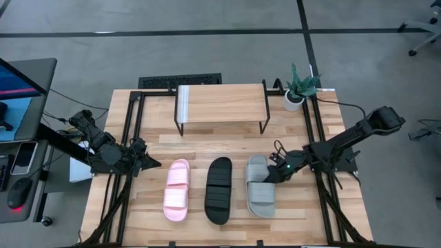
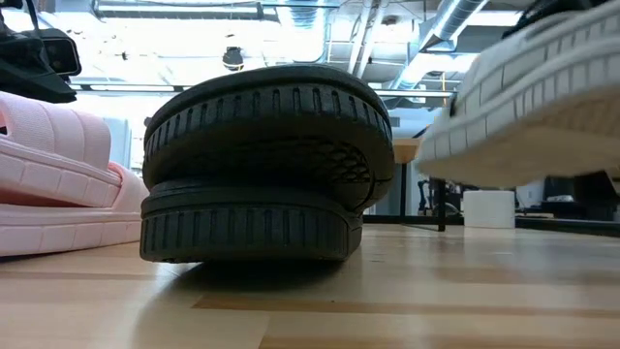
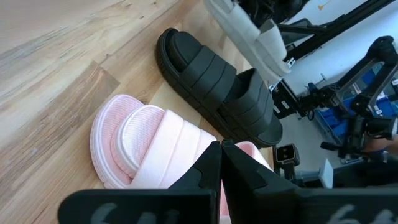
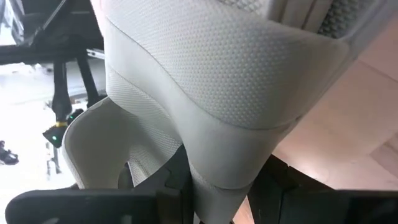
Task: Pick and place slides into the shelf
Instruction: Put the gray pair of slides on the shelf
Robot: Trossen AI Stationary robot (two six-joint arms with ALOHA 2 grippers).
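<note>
Three nested pairs of slides are in a row, in front of the shelf (image 1: 220, 102), which is carrying nothing yet. Grey pair (image 1: 260, 186) on the right is being pinched by the right gripper (image 1: 275, 169) at its near edge; in the low view it is being held clear of the table. Black pair (image 1: 219, 189) is sitting in the middle, pink pair (image 1: 176, 189) on the left, both flat. Left gripper (image 1: 148, 164) is being held just beside the pink pair, fingers pressed together on nothing. Foam is judged light, soft and springy: the sidewall or strap root is being favoured as the hold, since a thin edge grip is likely being flexed and could slip.
</note>
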